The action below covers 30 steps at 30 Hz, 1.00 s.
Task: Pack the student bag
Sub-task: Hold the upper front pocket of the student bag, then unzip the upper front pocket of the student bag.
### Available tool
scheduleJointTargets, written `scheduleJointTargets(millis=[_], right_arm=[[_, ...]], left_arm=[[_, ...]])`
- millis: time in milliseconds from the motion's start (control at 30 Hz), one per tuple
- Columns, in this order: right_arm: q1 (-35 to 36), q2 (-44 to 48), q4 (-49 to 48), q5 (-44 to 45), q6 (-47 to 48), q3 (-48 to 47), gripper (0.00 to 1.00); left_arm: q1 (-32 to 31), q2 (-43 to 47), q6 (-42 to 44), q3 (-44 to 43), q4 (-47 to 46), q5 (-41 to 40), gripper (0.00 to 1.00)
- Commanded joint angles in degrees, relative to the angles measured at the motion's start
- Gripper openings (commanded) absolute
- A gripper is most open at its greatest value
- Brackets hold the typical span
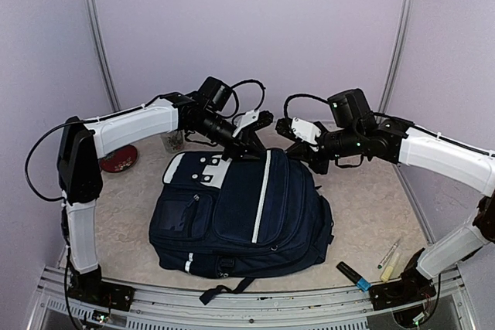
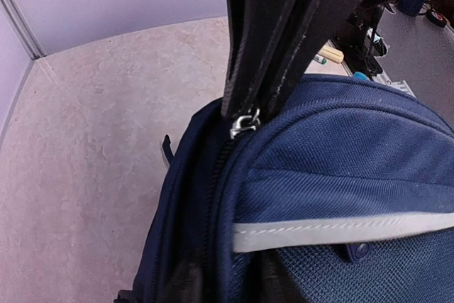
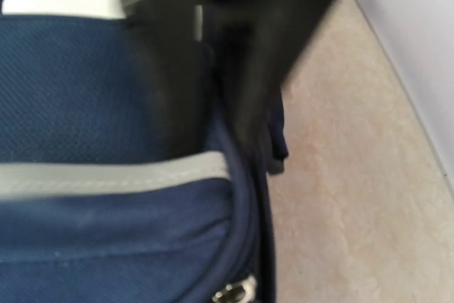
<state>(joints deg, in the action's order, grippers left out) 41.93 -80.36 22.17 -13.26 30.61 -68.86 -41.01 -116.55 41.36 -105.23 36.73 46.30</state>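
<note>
The left claw (image 2: pixel 248 108) is seen with its two black fingers drawn almost together and clamped on a small silver metal zipper pull (image 2: pixel 243 125), which hangs out just below the tips. That pull sits on the zip line at the far edge of the large dark navy fabric backpack (image 1: pixel 247 214).

The right claw (image 3: pixel 213 150) is closed, its fingers together and set against the same far edge, further to the right. The wrist view is blurred there, so it cannot be told whether any fabric is pinched. A second silver zipper slider (image 3: pixel 234 292) is seen lower down that zip line, apart from the fingers.

The backpack is laid flat in the middle of the pale speckled table (image 1: pixel 371 199), front side up, with its top toward the right and its black straps trailing at the near edge. A white stripe (image 1: pixel 263 195) is run along its front, and a white patch (image 1: pixel 203 168) is placed at its upper left corner.

Behind the left arm, a red round disc (image 1: pixel 118 158) and a clear cup (image 1: pixel 173 141) are set on the table. Near the right arm's base, a black marker with a blue cap (image 1: pixel 353 276) and two pale pens (image 1: pixel 389 256) are laid, well apart from the backpack.
</note>
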Motion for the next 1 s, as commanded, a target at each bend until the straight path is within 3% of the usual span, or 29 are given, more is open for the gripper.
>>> scheduleJointTargets(millis=[0,167,300,500,733,967], right_arm=[[1.05,1.03,-4.5,-0.04,-1.17,-3.81,0.0],[2.69,4.47,0.35,5.58,-6.26,0.1,0.0],[11.34,7.43,3.44,13.08,-10.4,5.29,0.0],[20.04,6.36,9.57,15.64,-21.71,9.53,0.0],[29.82,-0.62,3.97,12.4,-29.17,9.27,0.0],[32.95,-7.27,-17.33,10.08,-34.99,11.26,0.0]], left_arm=[[-0.22,1.41,-0.8,1.61,3.38,3.8,0.0],[3.28,7.35,-9.17,8.0,-9.81,0.94,0.0],[6.71,10.98,-16.46,12.01,-20.1,-3.4,0.0],[9.74,14.64,-20.93,13.83,-25.42,-6.4,0.0],[10.09,18.22,-28.95,16.37,-32.76,-18.16,0.0],[9.4,21.85,-35.16,20.12,-38.0,-20.52,0.0]])
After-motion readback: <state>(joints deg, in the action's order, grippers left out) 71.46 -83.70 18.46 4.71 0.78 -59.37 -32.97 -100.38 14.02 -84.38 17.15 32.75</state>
